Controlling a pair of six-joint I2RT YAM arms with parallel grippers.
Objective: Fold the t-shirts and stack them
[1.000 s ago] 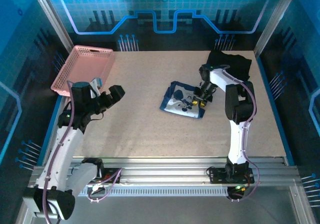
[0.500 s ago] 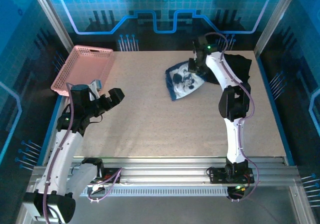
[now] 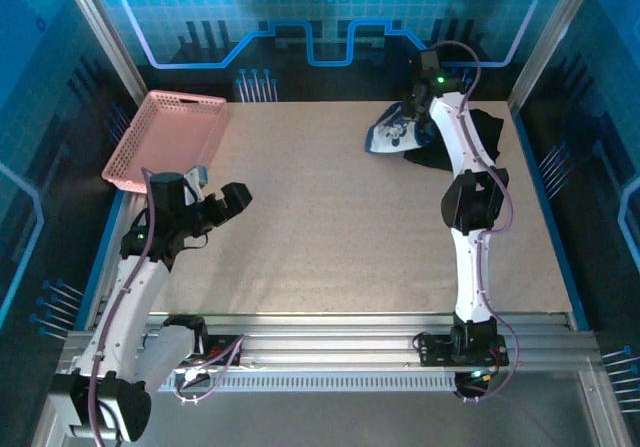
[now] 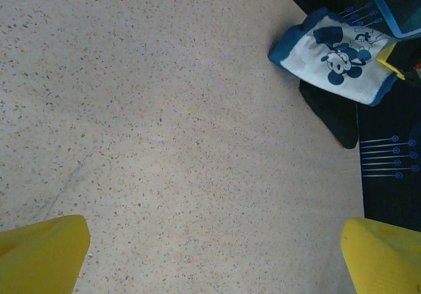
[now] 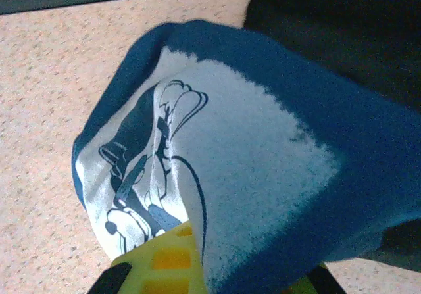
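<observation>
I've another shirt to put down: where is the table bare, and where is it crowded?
Bare: the table from the pink basket to the right arm. Crowded: far right corner, right gripper holding navy shirt over black shirt.

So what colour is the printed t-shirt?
Navy blue t-shirt with a white cartoon print; right wrist view shows it best.

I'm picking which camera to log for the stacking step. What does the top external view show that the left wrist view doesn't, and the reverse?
Top external adds the pink basket at the table's far left and the right arm stretched out to the navy t-shirt. Left wrist adds the left claw, its yellow fingertips wide apart above bare table, and the shirt's cartoon print in legible detail. Both show the navy t-shirt partly over the black t-shirt near the far right corner.
</observation>
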